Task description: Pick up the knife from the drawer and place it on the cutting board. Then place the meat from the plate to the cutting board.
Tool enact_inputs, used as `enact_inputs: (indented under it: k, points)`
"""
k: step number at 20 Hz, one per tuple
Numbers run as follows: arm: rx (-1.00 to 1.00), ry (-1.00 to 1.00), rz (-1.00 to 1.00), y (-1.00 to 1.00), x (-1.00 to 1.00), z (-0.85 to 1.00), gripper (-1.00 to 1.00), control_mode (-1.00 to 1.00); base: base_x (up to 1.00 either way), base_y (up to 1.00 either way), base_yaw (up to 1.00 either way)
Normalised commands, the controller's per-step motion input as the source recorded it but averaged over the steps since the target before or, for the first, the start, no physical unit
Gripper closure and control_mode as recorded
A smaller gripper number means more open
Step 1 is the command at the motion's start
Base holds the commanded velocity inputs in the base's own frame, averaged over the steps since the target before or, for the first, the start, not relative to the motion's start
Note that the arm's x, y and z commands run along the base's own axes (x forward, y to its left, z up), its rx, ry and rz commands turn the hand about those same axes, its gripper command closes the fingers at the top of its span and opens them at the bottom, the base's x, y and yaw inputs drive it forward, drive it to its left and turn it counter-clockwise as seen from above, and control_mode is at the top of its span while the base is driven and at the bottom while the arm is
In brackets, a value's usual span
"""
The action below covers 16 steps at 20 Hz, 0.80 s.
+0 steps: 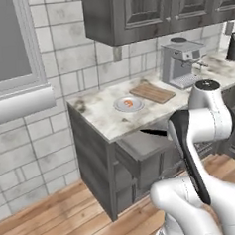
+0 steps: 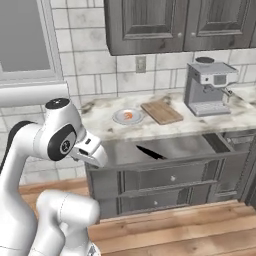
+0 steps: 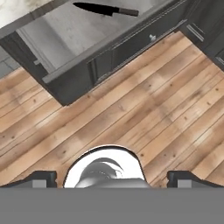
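We find no readable text, label, brand, number or sign anywhere: the cabinets, the appliance and the wall tiles carry no lettering we can make out.

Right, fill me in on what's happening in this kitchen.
The robot arm is only starting. Its hand is open, holds nothing, and hangs over the wooden floor in front of the open drawer. The knife lies untouched inside that drawer. On the counter, the meat sits on the plate, and the cutting board beside it is bare.
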Motion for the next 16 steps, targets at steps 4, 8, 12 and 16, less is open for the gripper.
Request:
enact_inputs:
  k: [4, 8, 12, 16]
  points:
    - [0.0, 0.0, 0.0, 0.0, 0.0, 0.0, -1.0, 1.0, 0.2, 0.39, -0.34]
    - [0.0, 0.0, 0.0, 0.0, 0.0, 0.0, -1.0, 1.0, 0.24, 0.46, -0.3]
    - [0.0, 0.0, 0.0, 0.0, 0.0, 0.0, -1.0, 1.0, 0.18, 0.84, -0.27]
    - [0.0, 0.0, 0.0, 0.0, 0.0, 0.0, -1.0, 1.0, 0.37, 0.9, -0.2]
